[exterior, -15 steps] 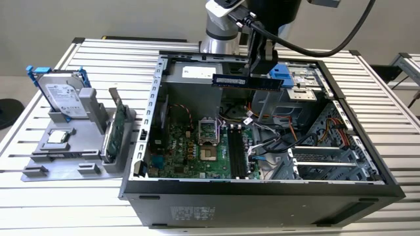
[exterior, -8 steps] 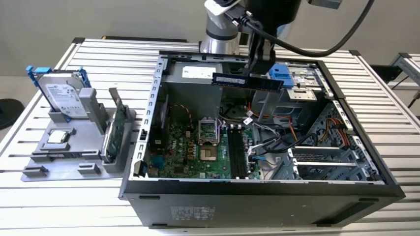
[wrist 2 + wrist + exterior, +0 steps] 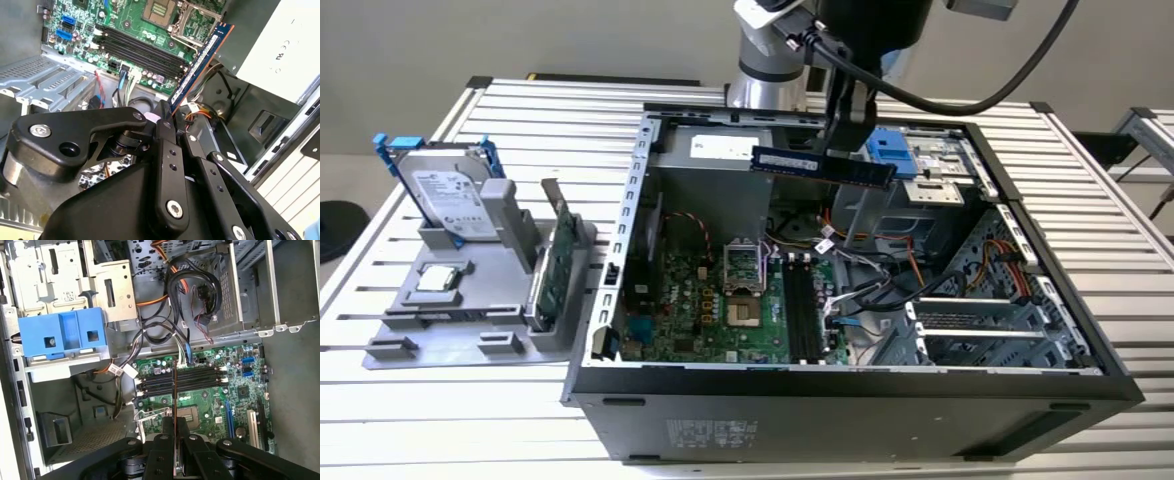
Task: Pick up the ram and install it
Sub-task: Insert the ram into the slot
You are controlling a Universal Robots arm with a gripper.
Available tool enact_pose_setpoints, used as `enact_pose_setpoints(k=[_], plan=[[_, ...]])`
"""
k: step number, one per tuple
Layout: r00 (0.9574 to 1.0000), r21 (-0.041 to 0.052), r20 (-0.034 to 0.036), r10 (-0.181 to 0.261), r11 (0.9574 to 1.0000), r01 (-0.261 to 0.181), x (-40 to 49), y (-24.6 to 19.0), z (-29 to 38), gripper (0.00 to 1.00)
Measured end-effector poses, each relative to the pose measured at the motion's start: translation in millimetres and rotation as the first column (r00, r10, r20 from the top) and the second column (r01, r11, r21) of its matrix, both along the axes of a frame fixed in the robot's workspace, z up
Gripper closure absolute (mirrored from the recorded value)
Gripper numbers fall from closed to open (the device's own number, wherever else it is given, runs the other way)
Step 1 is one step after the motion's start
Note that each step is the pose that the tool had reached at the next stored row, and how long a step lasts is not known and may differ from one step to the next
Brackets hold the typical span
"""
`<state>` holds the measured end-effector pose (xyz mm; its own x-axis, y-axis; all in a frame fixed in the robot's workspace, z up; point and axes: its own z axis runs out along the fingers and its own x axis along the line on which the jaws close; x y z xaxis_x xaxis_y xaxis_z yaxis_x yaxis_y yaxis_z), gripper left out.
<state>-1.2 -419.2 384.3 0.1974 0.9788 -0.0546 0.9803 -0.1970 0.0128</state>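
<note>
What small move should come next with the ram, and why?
Likely rotate the wrist: the gripper holds the ram above the open case, and in the first wrist view its edge runs across the memory slots, not along them.

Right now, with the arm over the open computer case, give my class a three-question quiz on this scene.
1. True or false: the ram is held above the memory slots, not seated in one.
2. Fill in: the hard drive stands outside the computer case, on the exterior view's ____.
3. The gripper is shut on: A the ram, B the hard drive, C nothing.
Key: 1 true; 2 left; 3 A.
</note>
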Motion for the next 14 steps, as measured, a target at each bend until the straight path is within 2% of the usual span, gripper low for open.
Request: enact_pose_setpoints(k=[4, 14], plan=[[0.9998, 0.0000, 0.0000, -0.022, 0.9998, 0.022, 0.0, 0.0, 0.0, 1.00], [0.9996, 0.0000, 0.0000, -0.027, 0.9996, 0.027, 0.0, 0.0, -0.1, 1.00]])
